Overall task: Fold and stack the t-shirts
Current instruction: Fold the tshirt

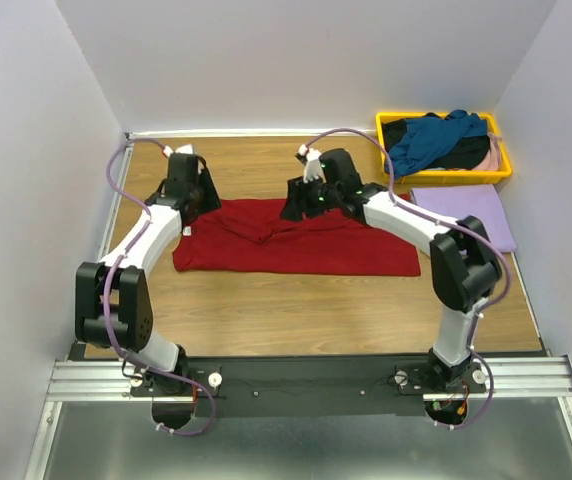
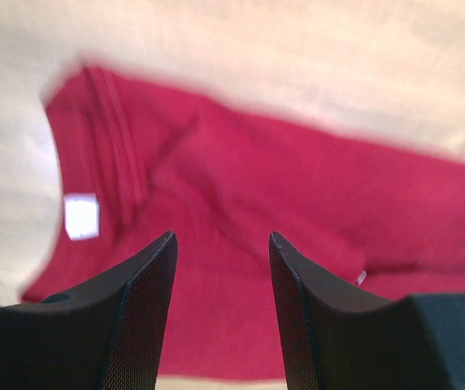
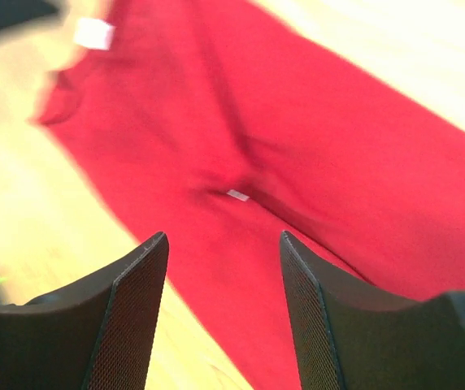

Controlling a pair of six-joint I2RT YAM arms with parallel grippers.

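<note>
Folding the dark red t-shirt [image 1: 296, 245] seems the step in hand: it lies as a long band on the worktop [image 1: 316, 310], the left tool [image 2: 222, 240] and the right tool [image 3: 223, 237] hover above it, parted and empty, so next they should grip one end.

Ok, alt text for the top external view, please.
A dark red t-shirt lies spread across a wooden table, the left gripper over its far left corner and the right gripper over its far edge. At far right, a yellow tray holds a teal blue shirt and a black shirt, with a lavender t-shirt beside it, nearer the arms.
</note>
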